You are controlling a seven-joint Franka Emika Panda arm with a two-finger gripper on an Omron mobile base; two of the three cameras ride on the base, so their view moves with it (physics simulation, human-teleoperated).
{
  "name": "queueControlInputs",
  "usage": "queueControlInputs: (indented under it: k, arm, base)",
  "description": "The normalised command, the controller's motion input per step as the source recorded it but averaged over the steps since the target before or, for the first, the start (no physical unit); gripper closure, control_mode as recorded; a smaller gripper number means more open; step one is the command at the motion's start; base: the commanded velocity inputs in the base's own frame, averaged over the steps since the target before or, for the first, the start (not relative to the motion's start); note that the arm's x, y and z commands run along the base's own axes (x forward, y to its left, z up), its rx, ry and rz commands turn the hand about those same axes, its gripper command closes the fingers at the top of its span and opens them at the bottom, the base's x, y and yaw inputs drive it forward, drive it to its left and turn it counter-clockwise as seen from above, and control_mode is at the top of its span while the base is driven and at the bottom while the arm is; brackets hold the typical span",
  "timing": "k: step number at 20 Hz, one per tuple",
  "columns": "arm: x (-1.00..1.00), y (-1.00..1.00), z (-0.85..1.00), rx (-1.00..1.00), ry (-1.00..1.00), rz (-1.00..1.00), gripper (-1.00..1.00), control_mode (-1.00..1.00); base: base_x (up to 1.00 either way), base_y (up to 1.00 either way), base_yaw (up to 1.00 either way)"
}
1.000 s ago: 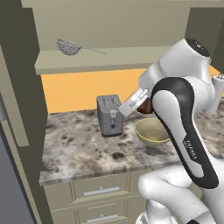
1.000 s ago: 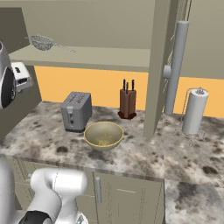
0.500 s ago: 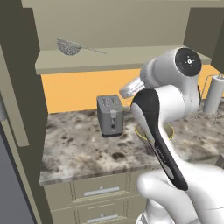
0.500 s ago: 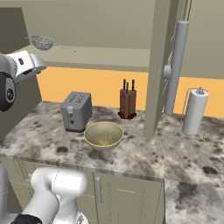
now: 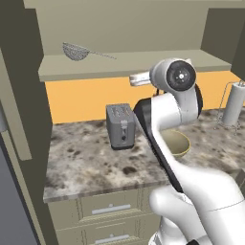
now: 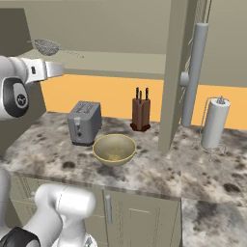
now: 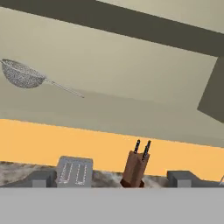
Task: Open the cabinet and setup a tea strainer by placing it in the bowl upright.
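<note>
While shelved, tea strainer (image 5: 76, 50) handle (image 5: 101, 55) rightward

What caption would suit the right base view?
Open cabinet, tea strainer on its shelf; bowl beside toaster on the counter below.

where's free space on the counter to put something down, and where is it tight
Bare counter lies left of and in front of the toaster. Tight: toaster, bowl and knife block cluster together. The paper towel holder stands beyond the open cabinet door.
</note>
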Motion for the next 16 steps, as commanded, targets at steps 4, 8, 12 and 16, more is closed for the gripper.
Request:
queueControlInputs:
  k: [4, 8, 12, 16]
  arm:
    - [0.03, -0.11, 0.49, 0.11, -0.03, -0.01, -1.0, -1.0]
    - [0.08, -0.03, -0.02, 0.17, 0.04, 0.0, -1.0, -1.0]
    - [0.34, -0.06, -0.09, 0.11, 0.05, 0.0, -1.0, -1.0]
    - [0.19, 0.0, 0.02, 0.0, 0.0, 0.0, -1.0, -1.0]
  base:
    - [0.0, 0.0, 0.0]
    - [0.0, 0.0, 0.0]
    - [0.0, 0.0, 0.0]
    - [0.0, 0.0, 0.0]
